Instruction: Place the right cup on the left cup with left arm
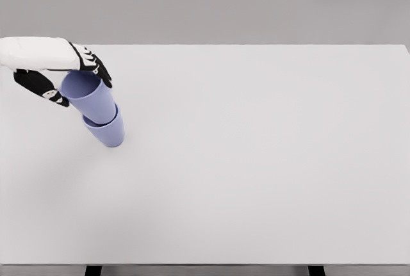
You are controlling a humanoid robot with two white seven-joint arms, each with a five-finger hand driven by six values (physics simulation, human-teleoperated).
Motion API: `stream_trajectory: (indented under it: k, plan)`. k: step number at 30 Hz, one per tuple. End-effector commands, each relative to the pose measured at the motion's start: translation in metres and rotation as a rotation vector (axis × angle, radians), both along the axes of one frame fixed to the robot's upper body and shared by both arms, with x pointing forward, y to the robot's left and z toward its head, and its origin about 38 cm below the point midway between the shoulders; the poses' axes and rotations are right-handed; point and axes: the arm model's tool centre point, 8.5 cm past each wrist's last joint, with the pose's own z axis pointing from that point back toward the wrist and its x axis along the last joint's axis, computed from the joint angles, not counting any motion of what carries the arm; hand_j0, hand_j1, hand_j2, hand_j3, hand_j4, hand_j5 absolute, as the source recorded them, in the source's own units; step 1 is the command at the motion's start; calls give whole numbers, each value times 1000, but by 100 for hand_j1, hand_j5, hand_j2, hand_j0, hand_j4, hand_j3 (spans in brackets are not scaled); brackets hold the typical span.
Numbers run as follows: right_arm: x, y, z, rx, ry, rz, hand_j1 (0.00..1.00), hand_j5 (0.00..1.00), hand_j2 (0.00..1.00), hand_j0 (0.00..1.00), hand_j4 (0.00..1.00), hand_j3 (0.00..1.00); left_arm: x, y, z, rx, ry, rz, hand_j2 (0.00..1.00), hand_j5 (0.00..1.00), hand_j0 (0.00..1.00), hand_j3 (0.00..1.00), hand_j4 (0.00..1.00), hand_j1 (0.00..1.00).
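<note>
Two lavender-blue cups are stacked at the table's left. The upper cup point(90, 97) sits tilted inside the lower cup point(107, 132), which stands on the white table point(256, 161). My left hand point(72, 76) comes in from the left edge and wraps the upper cup's rim, thumb on the near side and fingers point(96, 68) on the far side. The hand hides part of the upper cup's rim. No right arm shows.
The white table spans the whole view, with its far edge near the top and its front edge near the bottom. Two dark table legs point(93, 269) show below the front edge. A plain grey wall lies behind.
</note>
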Motion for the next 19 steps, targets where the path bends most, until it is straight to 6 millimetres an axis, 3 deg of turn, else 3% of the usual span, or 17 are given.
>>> stream_trajectory:
  k: [1,6,8,9,11,13,14,19]
  plan:
    - [0,0,0,0,0,0,100,100,100,100,100,100,1,1,2,-4,-5,8,87,87,87,87,87,87]
    - [0,0,0,0,0,0,100,100,100,100,100,100,2,4,2,-3,-5,19,92,92,92,92,92,92]
    - [0,0,0,0,0,0,100,100,100,100,100,100,2,4,4,-6,-9,17,100,100,100,100,100,100]
    - [0,0,0,0,0,0,100,100,100,100,100,100,-1,0,11,-27,-23,3,100,100,100,100,100,100]
    - [0,0,0,0,0,0,100,100,100,100,100,100,-34,-14,52,-132,-72,-76,100,100,100,100,100,100]
    - [0,0,0,0,0,0,100,100,100,100,100,100,-53,-28,71,-211,-77,-136,100,100,100,100,100,100]
    - [0,0,0,0,0,0,100,100,100,100,100,100,-53,-31,75,-238,-72,-146,100,100,100,100,100,100]
    - [0,0,0,0,0,0,100,100,100,100,100,100,-46,-87,40,-340,64,-280,100,100,100,100,100,100]
